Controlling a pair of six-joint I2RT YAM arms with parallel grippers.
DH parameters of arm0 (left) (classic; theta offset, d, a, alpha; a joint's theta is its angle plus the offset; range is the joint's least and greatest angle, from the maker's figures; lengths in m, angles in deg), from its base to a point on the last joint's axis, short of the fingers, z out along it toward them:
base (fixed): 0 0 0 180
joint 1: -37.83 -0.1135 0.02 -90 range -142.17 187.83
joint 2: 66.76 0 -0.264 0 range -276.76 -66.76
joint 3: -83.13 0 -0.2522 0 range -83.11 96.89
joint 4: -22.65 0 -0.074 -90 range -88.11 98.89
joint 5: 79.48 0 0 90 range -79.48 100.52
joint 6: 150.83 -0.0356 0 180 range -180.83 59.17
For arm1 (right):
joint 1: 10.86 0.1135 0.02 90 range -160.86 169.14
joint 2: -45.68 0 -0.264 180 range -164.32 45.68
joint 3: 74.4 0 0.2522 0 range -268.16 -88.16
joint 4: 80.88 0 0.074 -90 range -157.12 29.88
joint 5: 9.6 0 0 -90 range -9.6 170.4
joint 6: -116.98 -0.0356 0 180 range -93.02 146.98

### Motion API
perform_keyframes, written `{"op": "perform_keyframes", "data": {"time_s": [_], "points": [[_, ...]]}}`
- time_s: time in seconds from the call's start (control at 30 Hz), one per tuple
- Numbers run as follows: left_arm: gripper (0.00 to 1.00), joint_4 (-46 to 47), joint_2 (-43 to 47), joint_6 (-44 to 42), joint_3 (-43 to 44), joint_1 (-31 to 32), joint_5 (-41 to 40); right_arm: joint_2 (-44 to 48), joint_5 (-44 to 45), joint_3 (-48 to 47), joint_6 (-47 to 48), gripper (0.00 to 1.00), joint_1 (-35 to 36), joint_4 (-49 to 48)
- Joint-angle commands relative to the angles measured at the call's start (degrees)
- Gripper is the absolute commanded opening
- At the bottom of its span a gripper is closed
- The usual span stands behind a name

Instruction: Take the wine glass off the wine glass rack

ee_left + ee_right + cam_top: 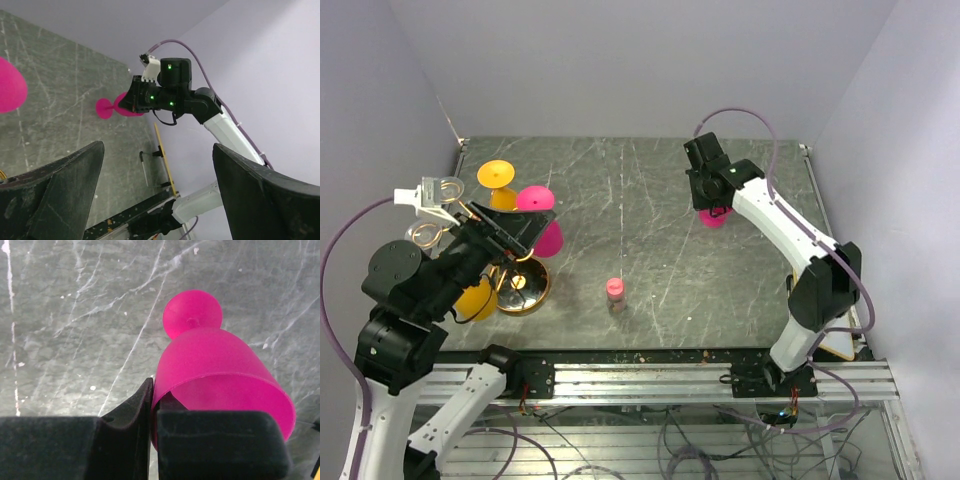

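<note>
I see a dark, scratched surface (660,200). The rack (525,287) stands on its left side; a small pink object (615,288) sits near the front middle.

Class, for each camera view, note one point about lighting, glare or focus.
Top external: even, soft light, with glare on the round base of the wine glass rack. Left wrist: the left gripper's fingers loom dark and blurred, the right arm behind sharp. Right wrist: the pink wine glass is bright and saturated, the right gripper's fingers near-black and featureless.
</note>
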Motion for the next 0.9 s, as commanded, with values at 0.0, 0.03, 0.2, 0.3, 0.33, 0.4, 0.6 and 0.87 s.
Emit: {"op": "perform_keyframes", "data": {"time_s": [0.0,0.03,0.2,0.3,0.33,0.4,0.6,0.87], "points": [[1.0,-6.12,-3.94,-6.12,5.55,-0.08,-2.2,-5.29,0.48,-6.21,6.76,0.0,-3.5,3.76],[1.0,-7.13,-4.54,-7.07,6.31,-0.08,-2.72,-6.52,0.6,-7.26,7.2,0.0,-4.08,3.98],[1.0,-8.35,-6.09,-8.74,7.14,-0.08,-4.78,-9.7,-5.99,-11.15,9.05,0.0,-7.13,3.7],[1.0,-7.45,-6.56,-8.58,5.81,-0.07,-3.93,-12.7,-8.34,-13.15,10.76,0.0,-8.0,5.58],[1.0,-7.62,-6.74,-8.45,5.56,-0.08,-4.01,-13.62,-8.94,-13.15,11.16,0.0,-8.13,5.57],[1.0,-8.06,-7.35,-7.64,5.19,-0.08,-4.21,-14.11,-8.12,-12.66,11.32,0.0,-8.28,5.01],[0.99,-9.02,-10.12,-9.04,6.41,-0.08,-0.11,-17.59,-11.83,-13.05,12.37,0.0,-9.57,4.47],[0.99,-12.89,-8.89,-10.13,8.8,-0.08,-2.46,-20.9,-11.91,-13.49,14.02,0.08,-10.48,3.55]]}}
